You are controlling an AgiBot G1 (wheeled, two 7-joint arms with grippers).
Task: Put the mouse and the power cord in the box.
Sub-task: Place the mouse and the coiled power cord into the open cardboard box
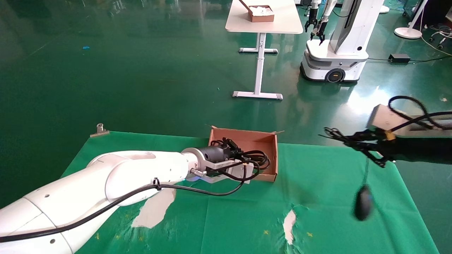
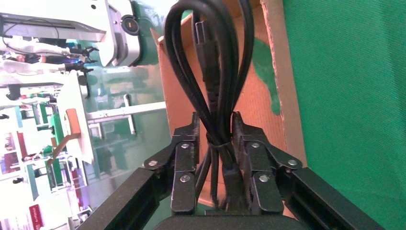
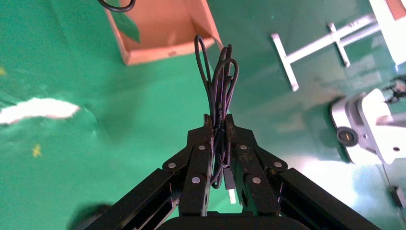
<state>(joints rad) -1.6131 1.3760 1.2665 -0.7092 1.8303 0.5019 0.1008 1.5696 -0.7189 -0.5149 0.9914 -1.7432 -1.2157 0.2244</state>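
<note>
Left gripper (image 1: pixel 236 152) clamps power cord (image 1: pixel 255 159) bundle; loops hang over box (image 1: pixel 269 144) interior, box on green table cloth (image 1: pixel 317 197). Right gripper (image 1: pixel 348 138) pinches bundled thin wire, raised off box's right; mouse (image 1: pixel 363 207) dangles below it on wire, above cloth, outside box.

A glossy black power cord (image 1: pixel 252 158) is seen against the plain brown cardboard of the box (image 1: pixel 273 155). The mouse (image 1: pixel 363 207) and its thin wire are black. Both grippers, left (image 2: pixel 214 128) and right (image 3: pixel 216 125), are coloured black with silver screws, and the left arm is clad in white. The table (image 1: pixel 328 183) is covered in bright green cloth, torn to white patches and marked with small yellow crosses. The floor is painted dark glossy green.
</note>
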